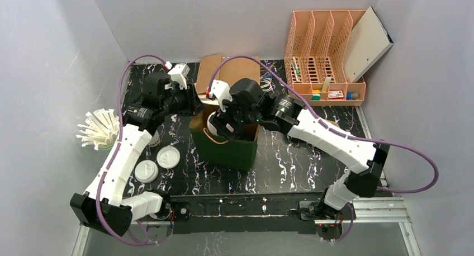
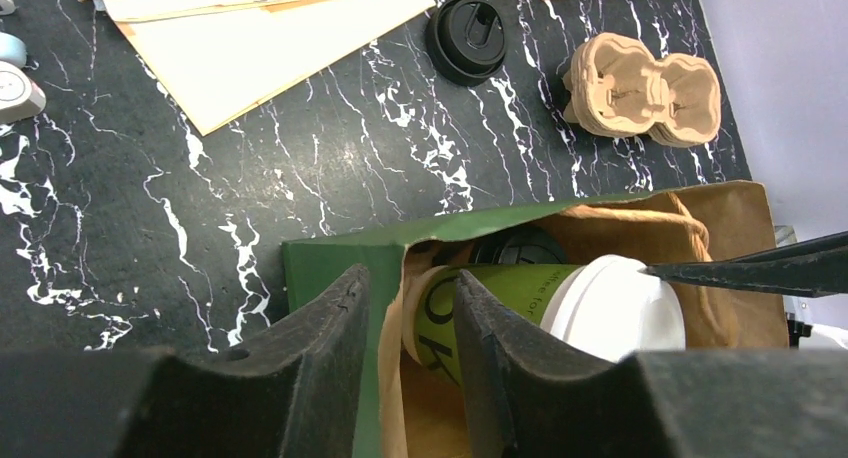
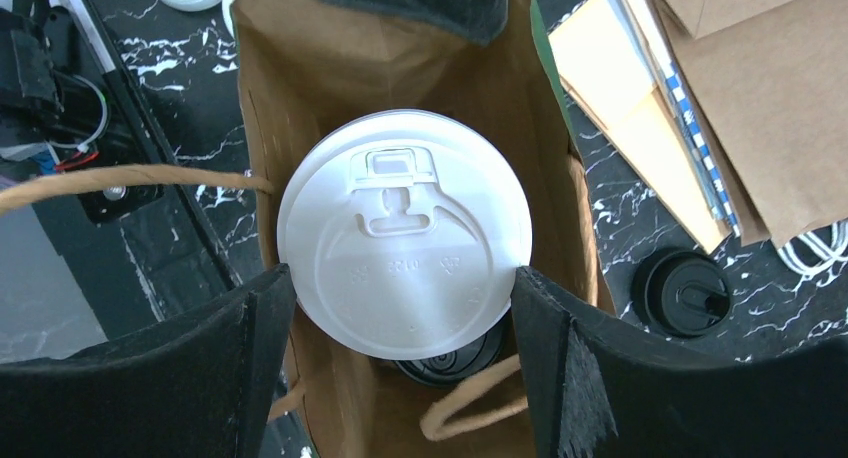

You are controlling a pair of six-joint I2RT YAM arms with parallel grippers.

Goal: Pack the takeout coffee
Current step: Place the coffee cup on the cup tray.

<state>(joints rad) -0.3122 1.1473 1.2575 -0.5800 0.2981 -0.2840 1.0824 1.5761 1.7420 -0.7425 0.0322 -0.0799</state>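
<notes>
Left gripper: my left gripper (image 2: 406, 288) stands at the far left corner of the paper bag (image 1: 223, 152). Its jaws are partly apart with the bag's wall between them. I cannot tell whether either pad touches the paper.
Coffee: the coffee cup (image 2: 500, 298), green-sided, leans inside the bag's mouth under its white lid (image 3: 400, 208).
Right gripper: my right gripper (image 3: 400, 278) reaches down into the bag, spread wide and clamped on 2 sides of that lid.
Done: a dark lid (image 3: 450, 363) shows beneath the cup, so I judge 1 cup is already packed and this is number 2.
Left to do: set the cup upright, let go and lift both arms clear.
Worktop (image 1: 290, 161): black, white-veined. 2 spare white lids (image 1: 146, 171) lie near the left edge and the bag stands mid-worktop. Flat brown paper bags (image 1: 215, 66) lie at the far edge, with a loose black lid (image 2: 468, 40) beyond the bag and a pulp cup carrier (image 2: 640, 86) to the right of it. An orange rack (image 1: 324, 49) fills the far right corner.
Room: plain grey walls (image 1: 56, 43) stand on 3 sides, with a bundle of white sticks (image 1: 100, 128) against the left one.
</notes>
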